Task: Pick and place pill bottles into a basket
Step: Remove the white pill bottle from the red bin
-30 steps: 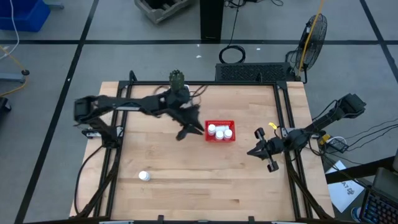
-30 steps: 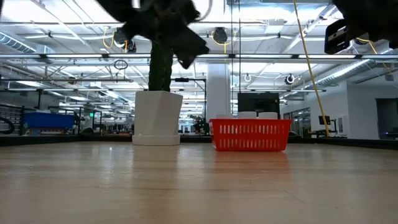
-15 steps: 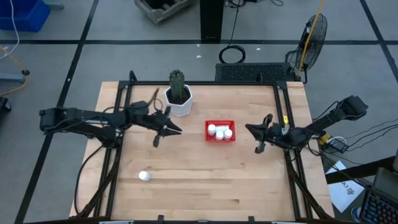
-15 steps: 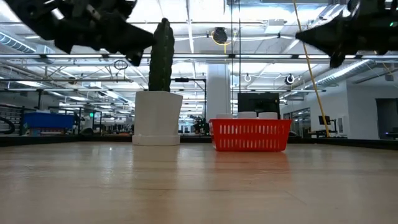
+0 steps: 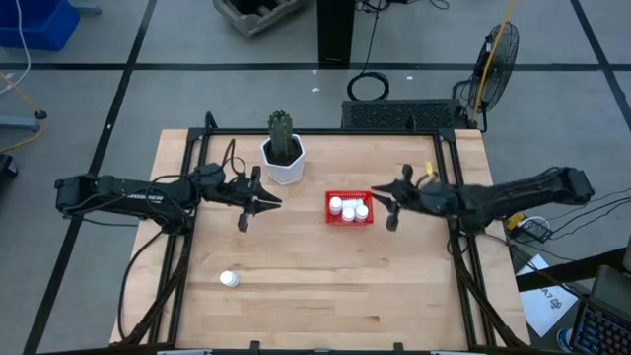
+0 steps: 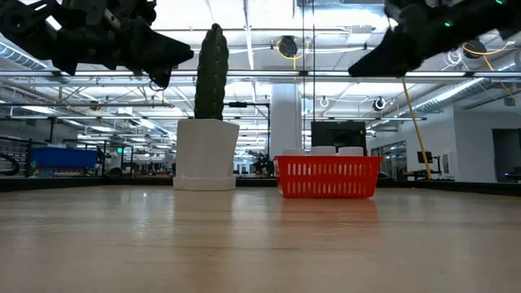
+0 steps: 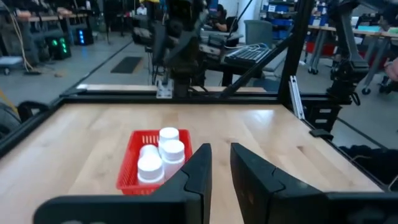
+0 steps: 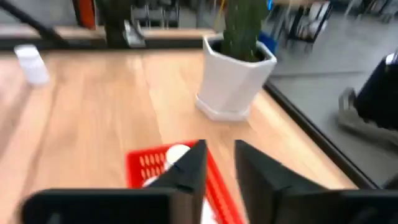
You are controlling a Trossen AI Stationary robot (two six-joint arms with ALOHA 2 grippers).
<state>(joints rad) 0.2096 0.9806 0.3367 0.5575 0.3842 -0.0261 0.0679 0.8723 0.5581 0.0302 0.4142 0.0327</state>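
Note:
The red basket (image 5: pixel 349 208) stands mid-table with three white pill bottles (image 7: pixel 163 154) upright inside it. One more pill bottle (image 5: pixel 228 279) lies alone near the table's front left. My left gripper (image 5: pixel 274 203) hovers level to the left of the basket, in front of the cactus pot, its fingers (image 7: pixel 200 167) a narrow gap apart and empty. My right gripper (image 5: pixel 378 197) hangs in the air just right of the basket, pointing at it; its fingers (image 8: pixel 194 163) stand a little apart with nothing between them.
A white faceted pot with a green cactus (image 5: pixel 284 158) stands at the far side, just left of the basket. Black frame rails (image 5: pixel 454 187) run along the table's left, right and far edges. Bare wood lies across the near half of the table.
My left gripper has drawn back from the basket's left side toward the table's left edge and levelled out. My right gripper has moved from near the right rail, swung toward the basket and tipped up from pointing down to nearly level.

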